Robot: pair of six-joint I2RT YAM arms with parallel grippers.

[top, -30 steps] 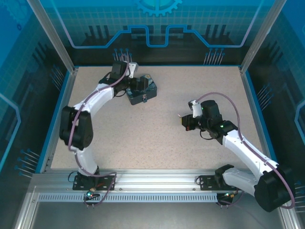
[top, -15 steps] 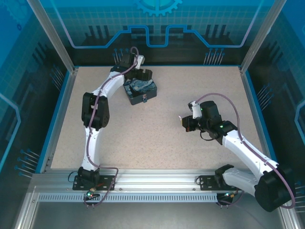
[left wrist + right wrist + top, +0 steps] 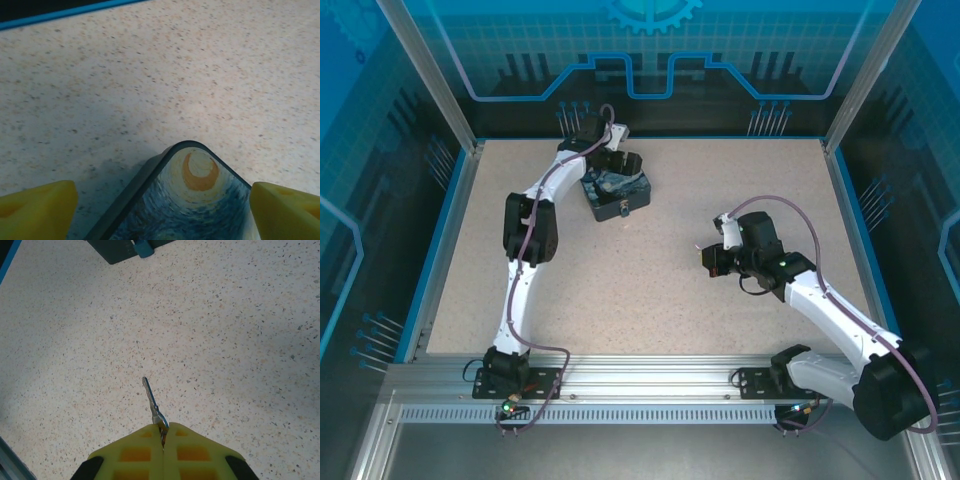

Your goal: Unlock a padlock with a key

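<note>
Right end effector (image 3: 162, 434) pressed together on the bow of the key (image 3: 151, 402), blade poking out ahead of the fingertips, low over bare surface (image 3: 240, 340), right of the middle and well apart from the padlock (image 3: 143, 247)

Judged as the carry-in step. Bring the key across toward the far left, blade aimed at that small blue body, hung on the near side of the tin (image 3: 112, 251), close to the far edge and left of the middle. Slow down on the approach. Keyway too small to make out from here, so match the blade's tilt to the padlock body before pushing. Keep the pinch firm against twisting of so thin a key.

Farther off, left end effector (image 3: 160, 215) spread wide, one yellow finger (image 3: 35, 207) on each side of a corner of the painted tin; cannot tell whether touching it. Close there and brace the tin ahead of insertion, against likely sliding under the push.

Counted: one key, one padlock, one tin, two end effectors
</note>
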